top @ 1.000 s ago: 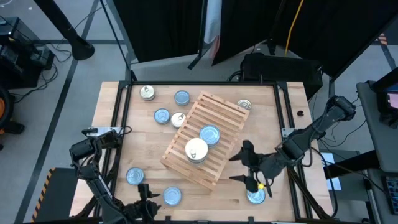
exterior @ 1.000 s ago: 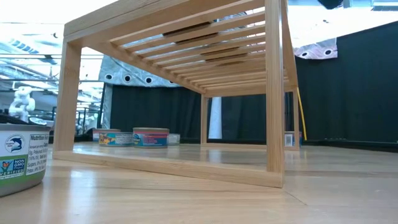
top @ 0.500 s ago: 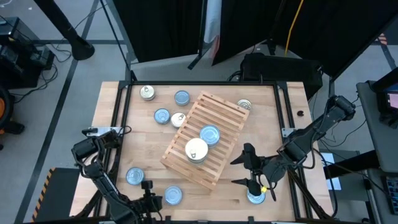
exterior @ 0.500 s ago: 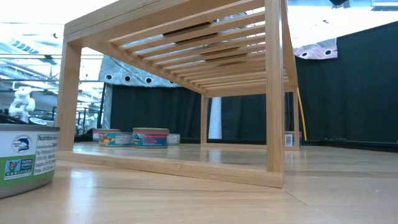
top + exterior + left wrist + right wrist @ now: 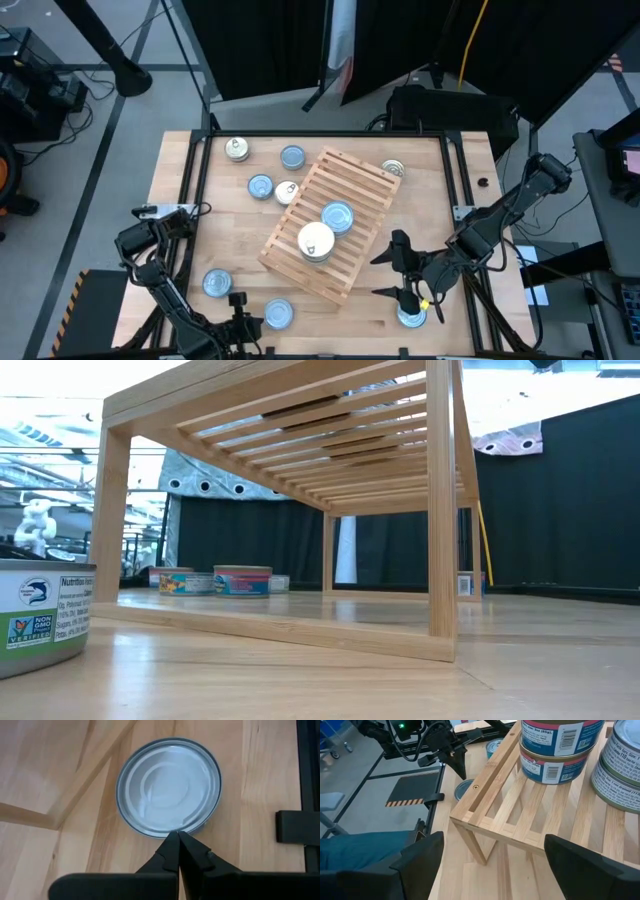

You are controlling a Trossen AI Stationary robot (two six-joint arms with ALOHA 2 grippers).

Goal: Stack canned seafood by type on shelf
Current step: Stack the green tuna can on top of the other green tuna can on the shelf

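The shelf (image 5: 330, 222) stands slanted mid-table and carries two stacks of tins, one blue-topped (image 5: 337, 216) and one white-topped (image 5: 316, 240). More canned seafood lies loose on the table at the far left (image 5: 259, 186) and near left (image 5: 216, 283). My left gripper (image 5: 241, 312) is shut beside a blue-topped tin (image 5: 169, 787) near the front edge, off the shelf's near corner. My right gripper (image 5: 405, 272) hangs open to the right of the shelf, above another tin (image 5: 411, 317), touching nothing. My left gripper sets its shut fingertips (image 5: 176, 840) against the tin's top rim (image 5: 170, 831), on the side toward the table's left. The fingers slant down from the left. The tin sits flat on the table.
A silver-topped tin (image 5: 393, 169) lies by the shelf's far right corner. A black frame rail (image 5: 192, 215) runs along the table's left side. In the low view the near-left tin (image 5: 40, 615) stands close before the shelf's leg (image 5: 108, 520).
My left gripper has shut and moved a little toward the blue-topped tin beside it. In the low view the tin at the near left has slid slightly toward the table's right. My right gripper has kept still and open.
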